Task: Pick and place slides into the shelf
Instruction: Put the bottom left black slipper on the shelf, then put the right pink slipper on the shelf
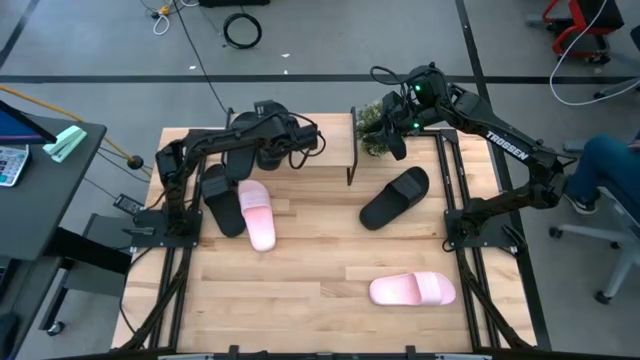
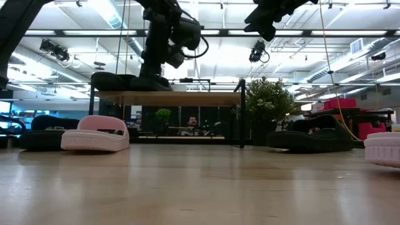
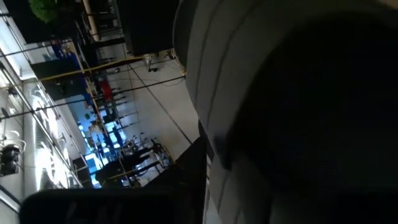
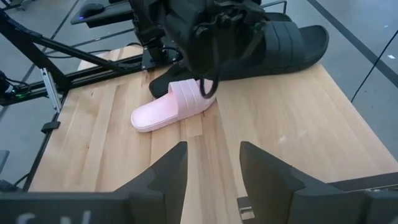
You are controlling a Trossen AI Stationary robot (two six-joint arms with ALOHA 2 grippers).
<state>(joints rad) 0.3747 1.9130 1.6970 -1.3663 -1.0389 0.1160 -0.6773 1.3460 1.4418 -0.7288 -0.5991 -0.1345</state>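
Note:
The shelf (image 2: pixel 169 97) stands at the table's far side; its black frame shows in the high view (image 1: pixel 352 150). Two black slides lie flat on its top board. My left gripper (image 1: pixel 270 135) is down at one of them, which fills the left wrist view (image 3: pixel 292 112). My right gripper (image 4: pixel 211 168) is open and empty, up high over the shelf's right end (image 1: pixel 400 115). On the table lie a pink slide (image 1: pixel 258 212) beside a black slide (image 1: pixel 222 200), another black slide (image 1: pixel 395 197) and another pink slide (image 1: pixel 412 290).
A small green potted plant (image 1: pixel 375 130) stands at the shelf's right end, just beside my right gripper. A person sits beyond the table's right edge (image 1: pixel 610 160). Bare wood lies in the table's middle and near part (image 1: pixel 300 270).

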